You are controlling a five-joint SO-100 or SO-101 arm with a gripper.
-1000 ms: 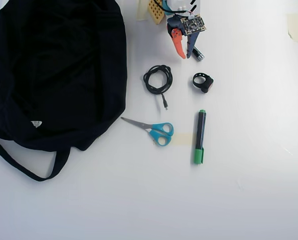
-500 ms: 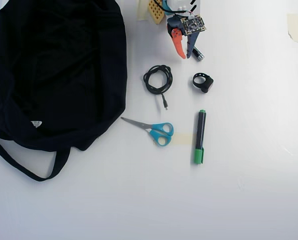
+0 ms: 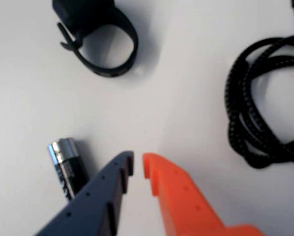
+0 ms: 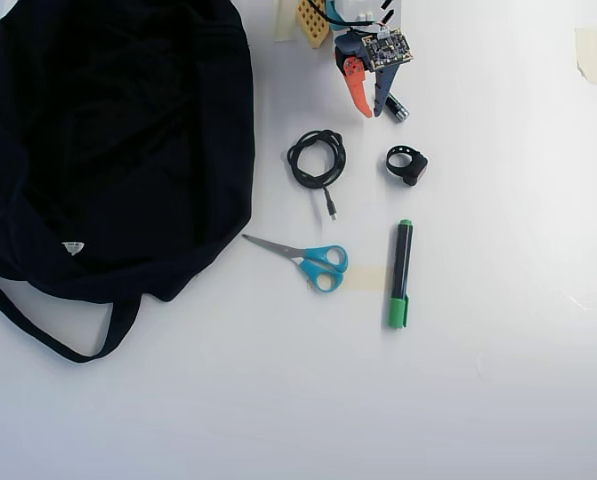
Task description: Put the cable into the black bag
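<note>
The cable lies coiled in a small black loop on the white table, its plug tail pointing toward the scissors. In the wrist view the cable fills the right edge. The black bag spreads over the left side of the overhead view, with a strap trailing below it and a small white tag. My gripper hangs at the top centre, up and to the right of the cable and apart from it. Its blue and orange fingertips nearly meet in the wrist view, so the gripper is shut on nothing.
A small black ring strap lies right of the cable; the same strap shows in the wrist view. A short dark cylinder with a metal cap rests beside the blue finger. Blue-handled scissors and a green marker lie below.
</note>
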